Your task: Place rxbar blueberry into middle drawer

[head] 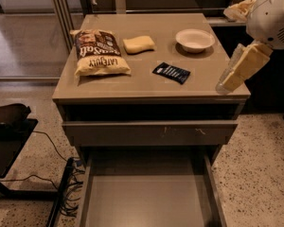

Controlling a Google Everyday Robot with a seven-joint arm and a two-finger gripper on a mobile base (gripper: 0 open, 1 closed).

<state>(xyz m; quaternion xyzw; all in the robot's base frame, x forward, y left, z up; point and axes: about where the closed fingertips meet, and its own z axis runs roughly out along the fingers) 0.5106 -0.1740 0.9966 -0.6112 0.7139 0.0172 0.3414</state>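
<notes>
Speckled flooring (260, 164) surrounds a grey-brown cabinet, and we look down on its flat top (146, 91) from the front. On the left side of the top lies a big brown-and-cream chip bag (98, 53). Just beside it, toward the back, is a yellow sponge (138, 44). A white bowl (195, 39) stands at the back right.

The rxbar blueberry (171, 72) lies flat on the top, in front of the bowl and a little to its left, set at a slight angle. It touches none of the other items.

The gripper (226, 83) hangs at the right front corner of the cabinet top, pointing down and to the left from the white arm housing (274, 15) above it. It is to the right of the bar and apart from it. It is wide open.

Below the top, a drawer front (149, 132) with small pale scuffs sits nearly flush with the cabinet. Under it, the middle drawer (146, 197) is pulled out toward us, with its plain flat floor and thin side walls in view. Black cables (61, 183) trail across the floor at the lower left.
</notes>
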